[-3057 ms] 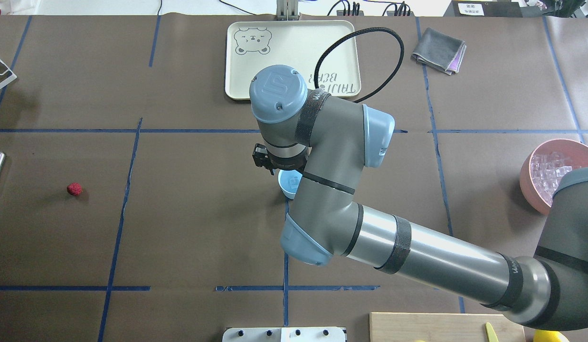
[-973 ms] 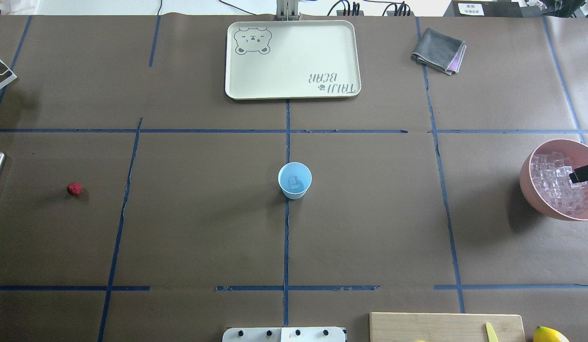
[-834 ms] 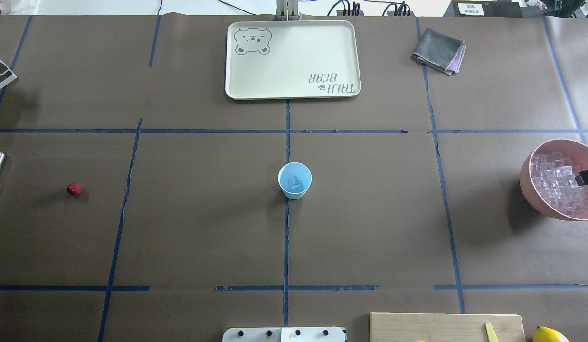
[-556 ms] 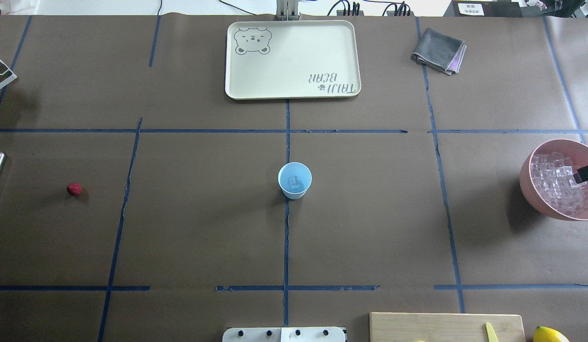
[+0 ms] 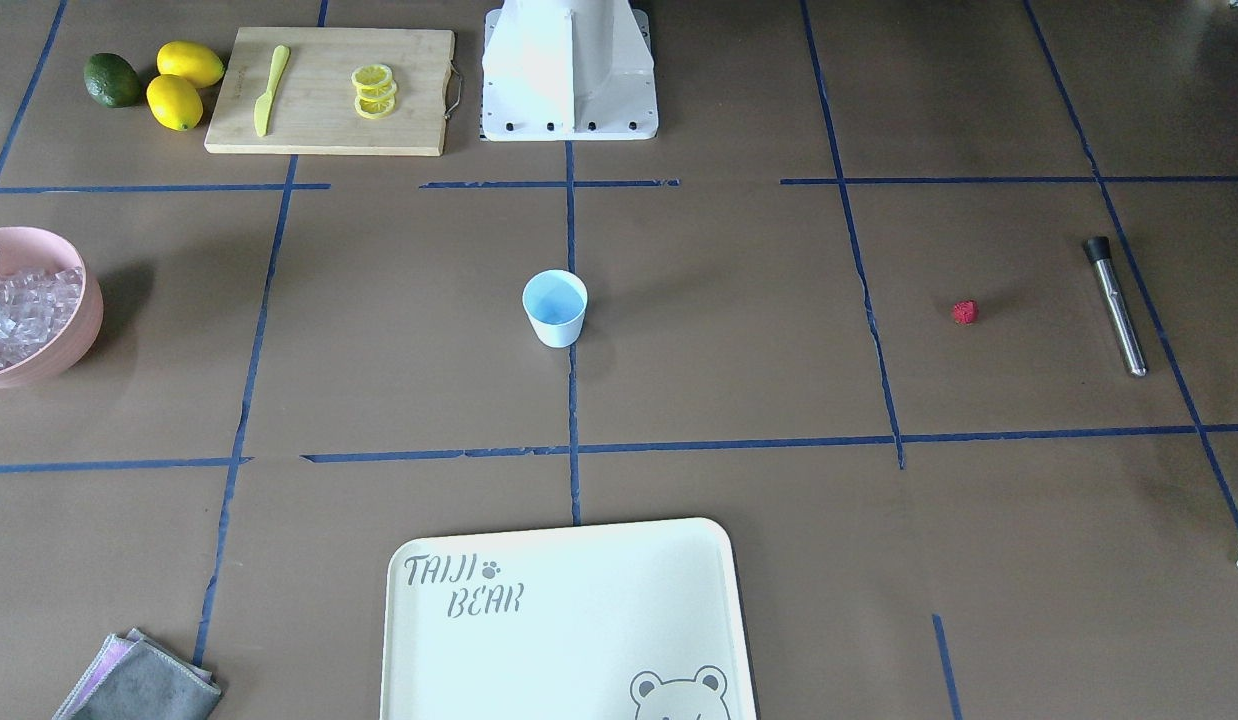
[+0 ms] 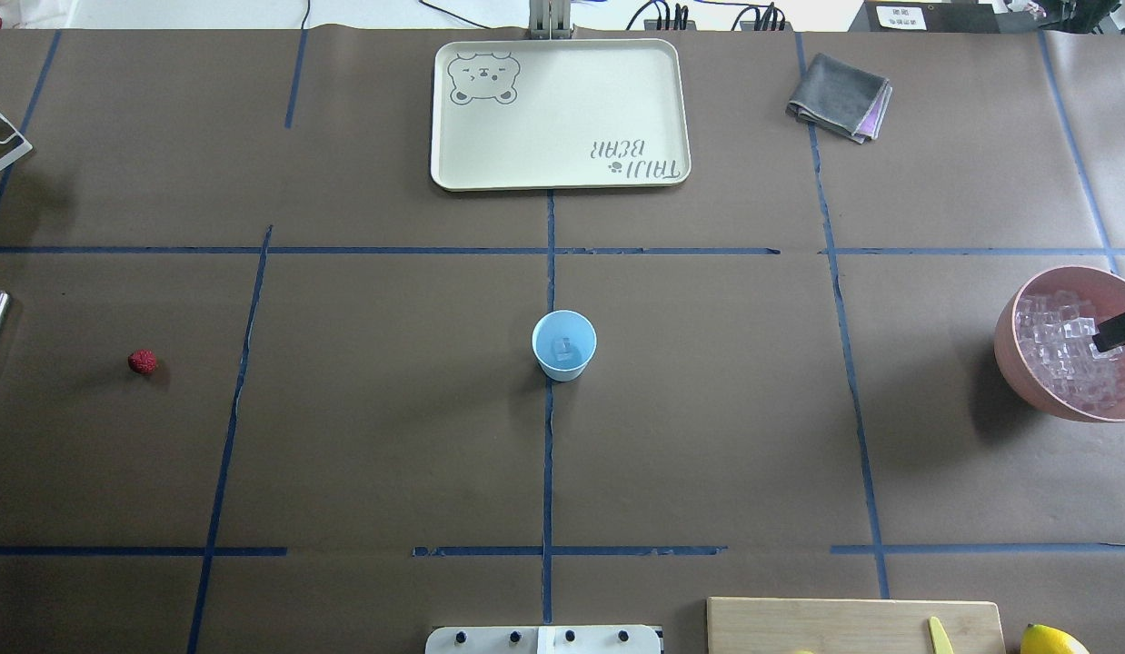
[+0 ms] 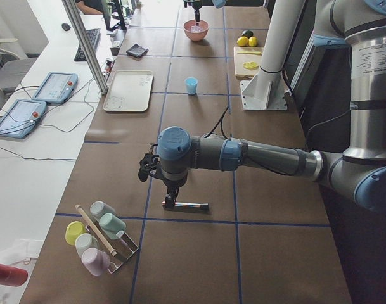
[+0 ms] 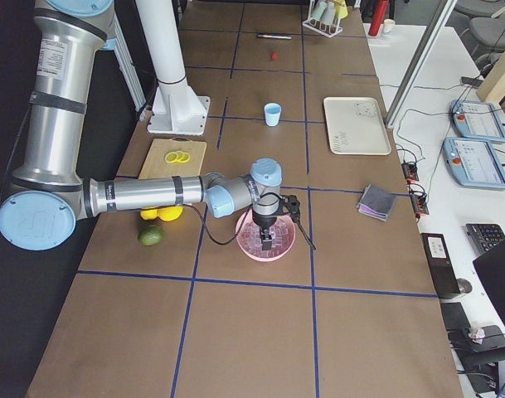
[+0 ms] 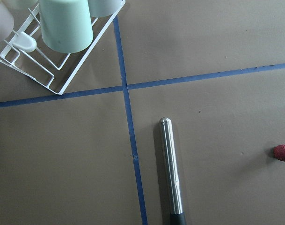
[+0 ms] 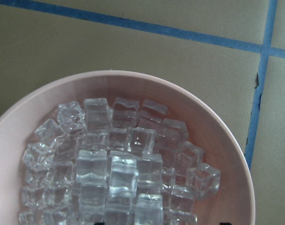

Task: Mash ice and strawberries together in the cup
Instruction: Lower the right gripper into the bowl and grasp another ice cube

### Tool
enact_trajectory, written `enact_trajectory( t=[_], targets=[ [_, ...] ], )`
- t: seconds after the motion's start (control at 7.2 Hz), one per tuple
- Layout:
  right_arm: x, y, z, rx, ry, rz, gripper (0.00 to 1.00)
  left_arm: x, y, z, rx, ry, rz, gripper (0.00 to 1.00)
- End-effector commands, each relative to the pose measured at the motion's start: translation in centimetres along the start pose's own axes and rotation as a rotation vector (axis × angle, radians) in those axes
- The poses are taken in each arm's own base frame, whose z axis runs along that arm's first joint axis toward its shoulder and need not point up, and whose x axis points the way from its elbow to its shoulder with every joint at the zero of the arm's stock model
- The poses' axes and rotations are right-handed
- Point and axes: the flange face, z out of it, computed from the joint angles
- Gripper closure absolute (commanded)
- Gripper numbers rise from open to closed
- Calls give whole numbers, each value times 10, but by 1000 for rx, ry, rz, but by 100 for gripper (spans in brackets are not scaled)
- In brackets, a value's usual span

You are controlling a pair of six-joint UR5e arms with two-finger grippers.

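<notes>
The pale-blue cup (image 6: 563, 345) stands upright at the table's middle with one ice cube (image 6: 563, 346) inside. More ice (image 10: 119, 173) fills the pink bowl (image 6: 1017, 363) at the right edge. My right gripper (image 8: 266, 242) hangs over that bowl. One black finger (image 6: 1119, 330) shows above the cubes, and two dark tips sit wide apart at the bottom edge of the right wrist view, so it looks open. The strawberry (image 6: 143, 361) lies alone far left. My left gripper (image 7: 170, 200) shows only in the exterior left view, above the table's left end, and I cannot tell its state.
A metal muddler (image 9: 171, 173) lies next to the strawberry (image 9: 282, 153), with a cup rack (image 9: 58, 42) beyond it. A cream tray (image 6: 560, 113) and a grey cloth (image 6: 839, 96) lie at the far side. A cutting board (image 5: 329, 90), lemons (image 5: 184, 85) and the robot base (image 5: 569, 70) are near.
About three seconds ago my right arm hung over the cup. It has since pulled back to the pink bowl. In the last second the finger only shifted slightly.
</notes>
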Motion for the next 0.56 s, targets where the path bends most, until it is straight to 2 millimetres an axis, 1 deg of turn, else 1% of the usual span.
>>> enact_trajectory(
  t=[0.0, 0.14, 0.28, 0.42],
  targets=[
    [-7, 2, 10, -21, 2, -18, 26, 0, 0, 0, 0, 0, 0, 0],
    [-4, 3, 18, -34, 7, -16, 27, 0, 0, 0, 0, 0, 0, 0],
    [-2, 1, 21, -38, 11, -13, 31, 1, 0, 0, 1, 1, 1, 0],
    [-4, -8, 25, -36, 10, -14, 31, 1, 0, 0, 1, 1, 1, 0]
  ],
)
